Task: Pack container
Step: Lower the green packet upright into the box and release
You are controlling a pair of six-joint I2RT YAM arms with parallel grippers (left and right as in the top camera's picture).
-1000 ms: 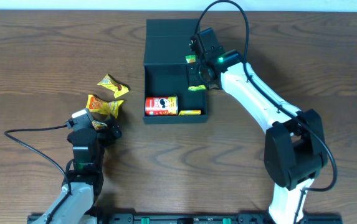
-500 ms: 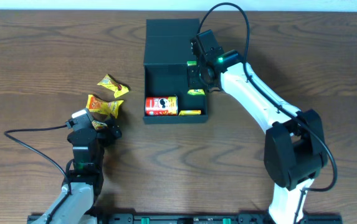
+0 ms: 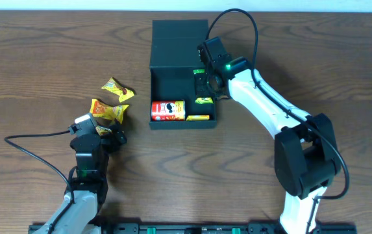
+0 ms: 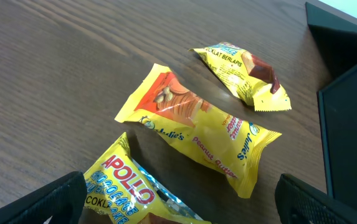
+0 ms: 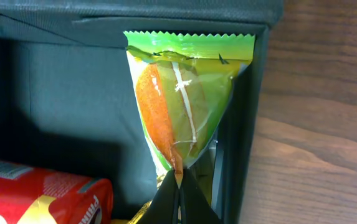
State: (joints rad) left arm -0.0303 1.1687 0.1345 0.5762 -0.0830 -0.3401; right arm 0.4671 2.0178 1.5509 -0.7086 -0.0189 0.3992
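Observation:
The container point(image 3: 164, 71) is a dark box with its flap lid open at the back. It holds a red can point(image 3: 167, 110) and a yellow bar point(image 3: 198, 117). My right gripper point(image 3: 203, 88) is shut on a green snack packet point(image 5: 184, 99), held inside the box against its right wall point(image 5: 253, 124). The red can also shows in the right wrist view point(image 5: 35, 193). My left gripper point(image 4: 178, 205) is open over the yellow Apollo packet point(image 4: 134, 193) on the table. Two more yellow packets lie beyond it: a peanut butter one point(image 4: 197, 130) and a smaller one point(image 4: 243, 74).
The yellow packets lie in a loose group point(image 3: 111, 104) left of the container. The left arm's cable point(image 3: 30, 146) trails across the table at the left. The right arm point(image 3: 270, 110) reaches over the table's right side.
My right gripper has moved the green packet a little nearer and lower inside the container. The left arm has not moved.

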